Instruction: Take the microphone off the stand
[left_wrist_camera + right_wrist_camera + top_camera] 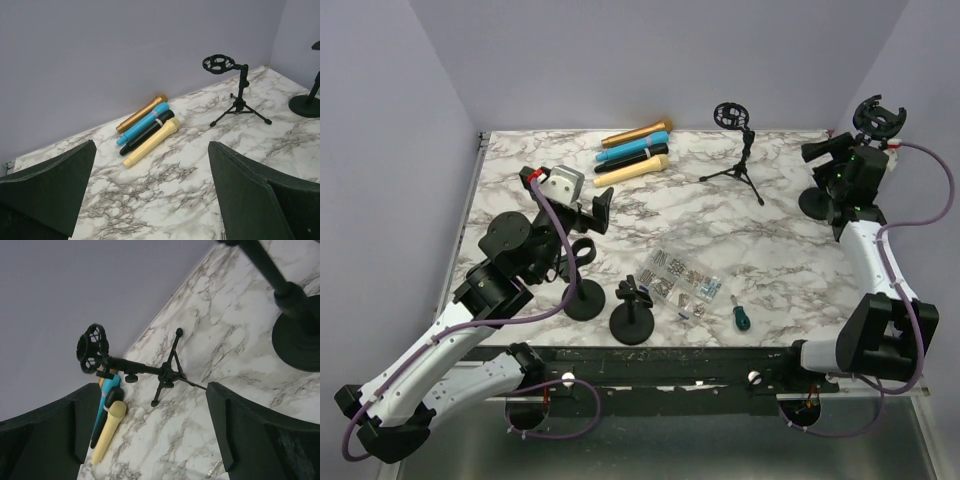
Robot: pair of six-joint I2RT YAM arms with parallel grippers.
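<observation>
Four microphones lie side by side at the back of the table: gold [637,132], blue [632,149], black [632,161] and cream [631,171]. A small tripod stand [738,165] carries an empty ring mount [728,112]. A tall stand on a round base [817,203] at the far right has an empty clip [878,117]. No microphone sits in any stand. My left gripper [598,225] is open and empty, short of the microphones [151,142]. My right gripper [820,165] is open and empty beside the tall stand [297,340], facing the tripod [167,372].
Two short stands on round bases [585,300] [632,325] are at the front beside my left arm. A clear bag of small hardware [682,280] and a green-handled screwdriver [738,315] lie front centre. Purple walls close the back and sides.
</observation>
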